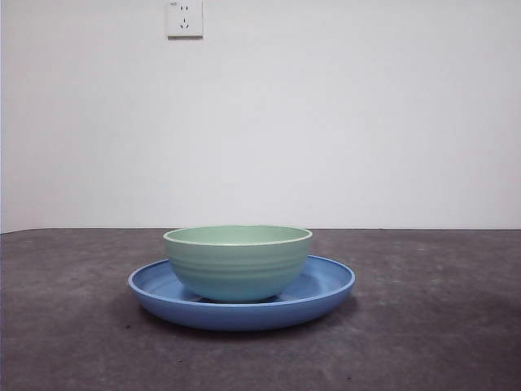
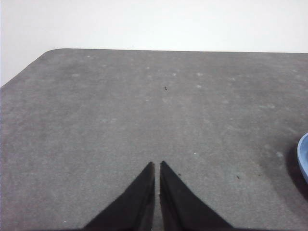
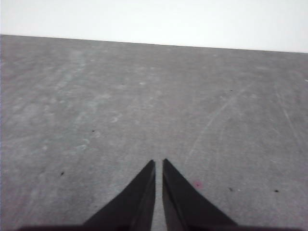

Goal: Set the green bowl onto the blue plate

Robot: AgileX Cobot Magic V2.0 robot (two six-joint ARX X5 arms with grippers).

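The green bowl (image 1: 238, 262) stands upright on the blue plate (image 1: 326, 287) in the middle of the front view, on the dark grey table. A sliver of the plate's rim (image 2: 303, 156) shows at the edge of the left wrist view. My left gripper (image 2: 157, 164) is shut and empty over bare table, well away from the plate. My right gripper (image 3: 159, 162) is shut and empty over bare table; neither bowl nor plate shows in its view. Neither arm shows in the front view.
The dark grey table (image 1: 440, 326) runs to a white wall with a socket (image 1: 185, 18) high up. The table's rounded far corner (image 2: 45, 53) shows in the left wrist view.
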